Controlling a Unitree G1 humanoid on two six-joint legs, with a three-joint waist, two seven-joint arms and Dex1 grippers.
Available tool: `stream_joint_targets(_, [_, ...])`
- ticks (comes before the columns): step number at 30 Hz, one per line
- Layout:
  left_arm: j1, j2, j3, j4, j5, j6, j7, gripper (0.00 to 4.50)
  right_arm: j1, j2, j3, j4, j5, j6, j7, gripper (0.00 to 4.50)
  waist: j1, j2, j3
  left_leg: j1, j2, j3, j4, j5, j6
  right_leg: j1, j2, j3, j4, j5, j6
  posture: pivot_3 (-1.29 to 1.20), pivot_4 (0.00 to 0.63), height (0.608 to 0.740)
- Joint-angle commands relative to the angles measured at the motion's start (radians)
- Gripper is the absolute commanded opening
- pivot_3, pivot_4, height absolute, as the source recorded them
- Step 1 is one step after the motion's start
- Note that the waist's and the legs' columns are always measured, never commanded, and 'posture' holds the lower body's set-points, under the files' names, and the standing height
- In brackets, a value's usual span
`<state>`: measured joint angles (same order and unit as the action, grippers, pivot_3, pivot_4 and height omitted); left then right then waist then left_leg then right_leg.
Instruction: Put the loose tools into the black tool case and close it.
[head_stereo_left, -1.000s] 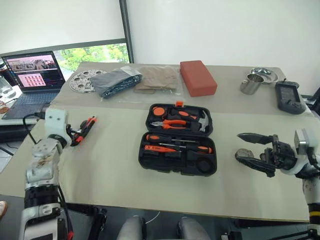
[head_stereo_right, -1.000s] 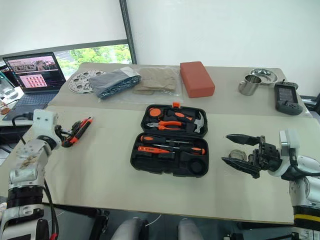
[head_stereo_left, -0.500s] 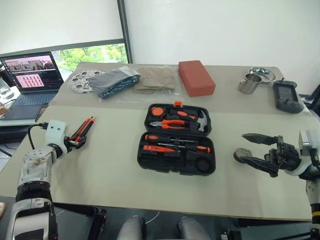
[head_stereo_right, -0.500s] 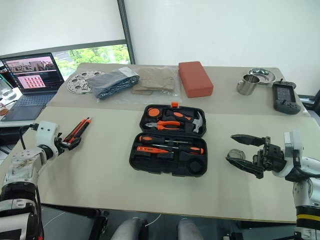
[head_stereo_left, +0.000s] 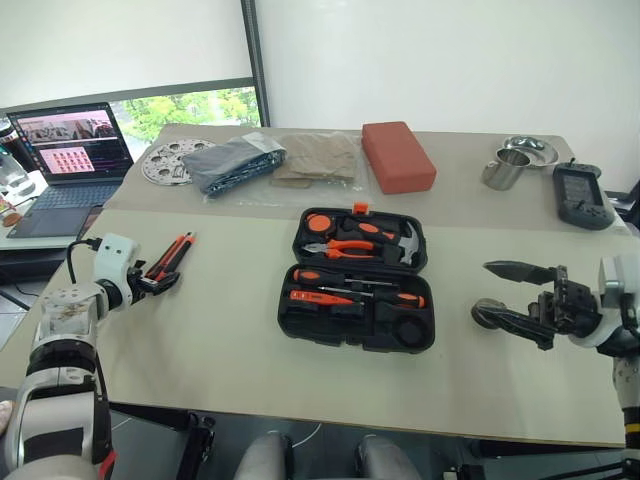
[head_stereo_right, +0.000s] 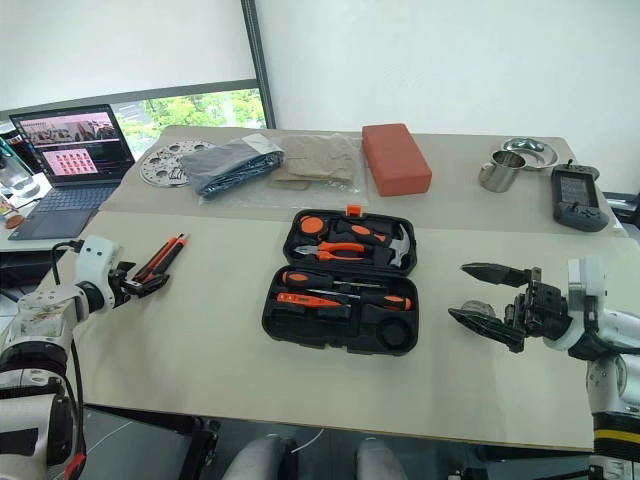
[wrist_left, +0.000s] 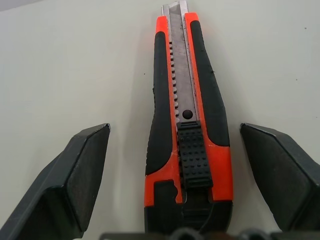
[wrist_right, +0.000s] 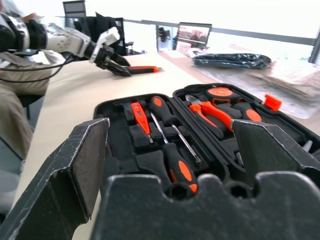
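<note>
My black tool case lies open, holding pliers, a hammer and screwdrivers. Left of the case, my left gripper straddles the utility knife, fingers apart; my right gripper gapes empty, right of the case.

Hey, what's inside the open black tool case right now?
The tool case holds orange-handled pliers, a hammer and a tape measure in the far half, screwdrivers in the near half. Some recesses look empty. Anything under the tools is hidden.
</note>
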<state>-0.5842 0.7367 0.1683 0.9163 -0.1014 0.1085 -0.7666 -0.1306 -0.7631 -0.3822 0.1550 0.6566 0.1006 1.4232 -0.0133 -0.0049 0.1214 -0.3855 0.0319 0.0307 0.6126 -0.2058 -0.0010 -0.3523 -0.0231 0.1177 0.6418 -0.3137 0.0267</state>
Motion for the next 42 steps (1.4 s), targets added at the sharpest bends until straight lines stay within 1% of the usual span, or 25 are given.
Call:
stream_joint_targets(1, [0.006, -0.021, -0.035, 0.017, 0.019, 0.003, -0.03, 4.46, -0.001, -0.027, -0.023, -0.032, -0.027, 0.001, -0.056, 4.5, 0.0, 0.001, 0.0, 0.0, 0.0, 0.0, 0.0, 0.0, 0.0, 0.0, 0.0, 0.0, 0.0, 0.0, 0.0, 0.0, 0.15, 0.74])
stream_joint_targets(6, [0.009, -0.023, -0.038, 0.02, 0.02, 0.008, -0.036, 4.46, 0.003, -0.036, -0.021, -0.031, -0.017, 0.018, -0.051, 4.5, 0.001, 0.001, -0.001, 0.0, 0.0, 0.002, 0.0, 0.0, 0.0, 0.0, 0.0, 0.0, 0.0, 0.0, 0.0, 0.0, 0.15, 0.74])
stream_joint_targets(9, [0.001, -0.034, -0.022, 0.036, -0.005, 0.041, -0.053, 4.46, 0.008, -0.036, -0.025, -0.023, -0.017, 0.013, -0.043, 4.5, 0.002, 0.002, -0.001, 0.0, 0.0, 0.003, 0.0, 0.0, 0.0, 0.0, 0.0, 0.0, 0.0, 0.0, 0.0, 0.0, 0.15, 0.74])
stream_joint_targets(11, [-0.01, -0.042, -0.014, 0.062, -0.018, 0.066, -0.069, 3.94, 0.012, -0.035, -0.028, -0.016, -0.018, 0.005, -0.037, 4.5, 0.002, 0.002, -0.001, 0.0, 0.0, 0.003, 0.0, 0.0, 0.0, 0.0, 0.0, 0.0, 0.0, 0.0, 0.0, 0.0, 0.15, 0.74])
stream_joint_targets(12, [-0.014, -0.044, -0.015, 0.076, -0.016, 0.069, -0.072, 3.78, 0.013, -0.036, -0.028, -0.013, -0.019, 0.002, -0.035, 4.5, 0.003, 0.002, -0.001, 0.0, -0.001, 0.003, 0.0, 0.0, 0.0, 0.0, 0.0, 0.0, 0.0, 0.0, 0.0, 0.0, 0.15, 0.74])
stream_joint_targets(15, [-0.032, -0.05, -0.006, 0.124, -0.018, 0.081, -0.07, 2.76, 0.011, -0.038, -0.031, -0.008, -0.018, 0.0, -0.031, 4.5, 0.003, 0.002, -0.002, 0.0, -0.002, 0.003, 0.001, 0.0, 0.0, 0.0, 0.0, 0.0, 0.0, 0.0, 0.001, 0.0, 0.15, 0.74])
stream_joint_targets(17, [-0.043, -0.055, 0.004, 0.147, -0.024, 0.083, -0.067, 1.99, 0.008, -0.041, -0.033, -0.004, -0.018, 0.0, -0.028, 4.5, 0.001, 0.003, -0.002, 0.0, -0.002, 0.003, 0.002, 0.0, 0.0, 0.0, 0.0, 0.0, 0.0, 0.0, 0.001, 0.0, 0.15, 0.74])
stream_joint_targets(18, [-0.048, -0.057, 0.009, 0.155, -0.026, 0.079, -0.066, 1.78, 0.009, -0.042, -0.036, -0.004, -0.017, 0.001, -0.027, 4.5, 0.0, 0.004, -0.002, 0.0, -0.002, 0.003, 0.002, 0.0, 0.0, 0.0, 0.0, 0.0, 0.0, 0.0, 0.001, 0.0, 0.15, 0.74])
stream_joint_targets(22, [-0.066, -0.069, 0.032, 0.126, -0.044, 0.007, -0.08, 1.78, 0.024, -0.05, -0.049, -0.009, -0.004, 0.014, -0.021, 4.5, 0.002, 0.004, -0.002, 0.0, -0.002, 0.003, 0.002, 0.0, 0.0, 0.0, 0.0, 0.0, 0.001, -0.001, 0.001, 0.0, 0.15, 0.74])
stream_joint_targets(26, [-0.065, -0.088, 0.029, -0.02, -0.082, -0.031, -0.162, 1.78, 0.045, -0.057, -0.056, -0.02, 0.019, 0.046, -0.003, 4.5, 0.011, 0.004, -0.002, -0.003, -0.002, 0.003, 0.003, 0.0, 0.0, 0.0, 0.0, -0.001, 0.0, -0.001, 0.001, 0.0, 0.15, 0.74])
stream_joint_targets(29, [-0.061, -0.106, 0.022, -0.157, -0.115, 0.001, -0.213, 1.78, 0.052, -0.065, -0.055, -0.024, 0.025, 0.078, -0.004, 4.5, 0.009, -0.003, 0.0, -0.004, -0.001, 0.003, 0.003, 0.0, 0.0, -0.001, 0.001, -0.001, -0.001, 0.0, 0.001, 0.0, 0.15, 0.74])
stream_joint_targets(31, [-0.06, -0.113, -0.001, -0.262, -0.13, 0.029, -0.255, 1.78, 0.056, -0.069, -0.054, -0.026, 0.023, 0.096, -0.006, 4.5, 0.005, -0.004, 0.001, -0.005, -0.001, 0.002, 0.002, 0.0, 0.0, -0.002, 0.001, -0.001, -0.001, 0.0, 0.0, 0.0, 0.15, 0.74])
stream_joint_targets(35, [-0.058, -0.12, -0.029, -0.394, -0.145, 0.083, -0.29, 1.78, 0.057, -0.07, -0.056, -0.028, 0.02, 0.104, -0.005, 4.5, -0.005, -0.004, 0.001, -0.004, -0.001, 0.002, -0.001, 0.0, 0.0, -0.001, 0.001, 0.0, -0.002, 0.0, 0.0, 0.0, 0.15, 0.738])
stream_joint_targets(36, [-0.061, -0.122, -0.039, -0.432, -0.152, 0.097, -0.301, 1.78, 0.055, -0.067, -0.059, -0.027, 0.019, 0.099, -0.008, 4.5, -0.004, -0.005, 0.001, -0.002, 0.002, 0.006, 0.0, 0.0, 0.0, -0.003, 0.002, 0.002, 0.0, 0.0, 0.0, 0.0, 0.15, 0.737])
stream_joint_targets(37, [-0.061, -0.125, -0.054, -0.485, -0.167, 0.117, -0.321, 1.78, 0.052, -0.06, -0.066, -0.025, 0.011, 0.074, -0.011, 4.5, -0.003, -0.005, 0.001, 0.002, 0.007, 0.017, -0.001, 0.0, 0.0, -0.008, 0.003, 0.007, 0.001, 0.0, 0.0, 0.0, 0.15, 0.737])
stream_joint_targets(38, [-0.057, -0.127, -0.065, -0.528, -0.179, 0.135, -0.336, 1.78, 0.053, -0.059, -0.068, -0.024, 0.005, 0.061, -0.01, 4.5, -0.001, -0.005, 0.001, 0.002, 0.011, 0.026, -0.001, 0.0, 0.0, -0.013, 0.003, 0.011, 0.003, 0.001, -0.002, 0.0, 0.15, 0.737])
stream_joint_targets(39, [-0.047, -0.127, -0.084, -0.582, -0.193, 0.153, -0.363, 1.78, 0.058, -0.059, -0.072, -0.025, 0.004, 0.056, -0.008, 4.5, -0.006, -0.004, 0.001, -0.002, 0.01, 0.028, -0.002, 0.0, 0.0, -0.014, 0.004, 0.012, 0.003, 0.002, -0.002, 0.0, 0.15, 0.737])
stream_joint_targets(42, [-0.009, -0.117, -0.14, -0.728, -0.229, 0.204, -0.436, 1.78, 0.073, -0.06, -0.077, -0.032, 0.01, 0.055, -0.004, 4.5, -0.01, -0.004, 0.001, -0.002, 0.007, 0.024, -0.002, 0.0, 0.0, -0.012, 0.004, 0.01, 0.002, 0.002, -0.002, 0.0, 0.15, 0.737])
